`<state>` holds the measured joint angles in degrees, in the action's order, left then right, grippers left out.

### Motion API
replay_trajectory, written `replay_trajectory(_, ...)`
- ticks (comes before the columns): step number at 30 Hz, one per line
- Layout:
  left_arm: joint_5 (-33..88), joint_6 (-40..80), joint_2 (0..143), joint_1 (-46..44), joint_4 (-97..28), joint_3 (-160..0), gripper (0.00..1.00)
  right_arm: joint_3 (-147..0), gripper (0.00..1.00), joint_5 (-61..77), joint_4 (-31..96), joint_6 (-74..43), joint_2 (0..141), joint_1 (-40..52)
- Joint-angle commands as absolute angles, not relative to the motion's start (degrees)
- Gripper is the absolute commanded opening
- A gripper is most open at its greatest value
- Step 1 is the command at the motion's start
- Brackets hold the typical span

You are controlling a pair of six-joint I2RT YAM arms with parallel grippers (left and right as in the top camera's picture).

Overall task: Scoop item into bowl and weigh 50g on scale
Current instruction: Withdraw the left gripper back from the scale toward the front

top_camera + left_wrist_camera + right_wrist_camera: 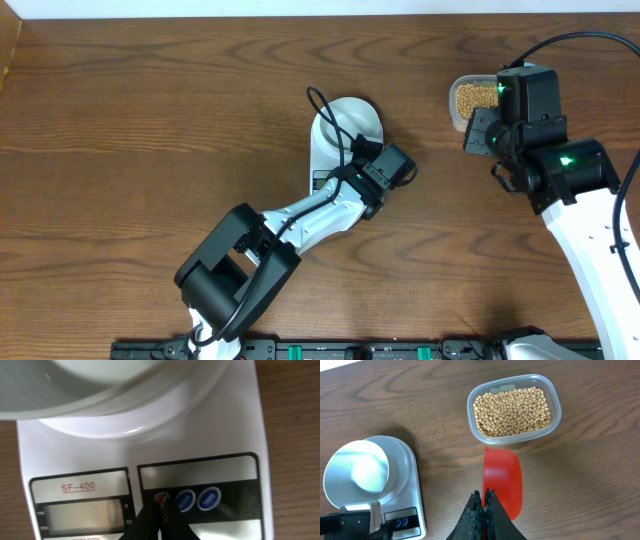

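The left fingers [159, 512], pressed together, rest on the red button [161, 498] of the smooth white plastic scale [412, 485] mid-surface; a skewed push could slide it and the glossy round bowl [357, 472] on top (empty). The right fingers [483, 505], clamped on a red scoop [502, 480], hang beside the clear tub [550, 425] of matte round beans [512, 405] near the far right edge, where a tilted scoop would spill them.
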<state>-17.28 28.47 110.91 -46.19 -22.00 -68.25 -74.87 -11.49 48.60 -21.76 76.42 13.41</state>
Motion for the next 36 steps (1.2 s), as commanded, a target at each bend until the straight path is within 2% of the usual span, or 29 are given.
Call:
replay_trajectory(1,-16.1,28.1,108.2,-45.5,-22.2,-68.9,0.07,-76.1,0.01,-12.6,48.6,-20.9,75.7,13.1)
replay_trajectory(9,-16.1,28.1,102.8,-42.3,-24.6,-68.9,0.07,-76.1,0.01,-12.5,48.3,-20.9,75.7,13.2)
replay_trajectory(29,-16.1,28.1,102.7,-41.8,-27.5,-68.7,0.07,-76.1,0.01,-12.6,48.2,-20.9,75.7,13.2)
replay_trajectory(34,-15.2,28.0,101.5,-38.3,-34.1,-68.7,0.07,-76.1,0.01,-13.2,48.4,-20.5,75.7,13.1)
replay_trajectory(36,-11.5,24.6,100.6,-36.4,-35.9,-68.7,0.07,-76.1,0.01,-13.4,48.4,-20.5,75.7,13.1)
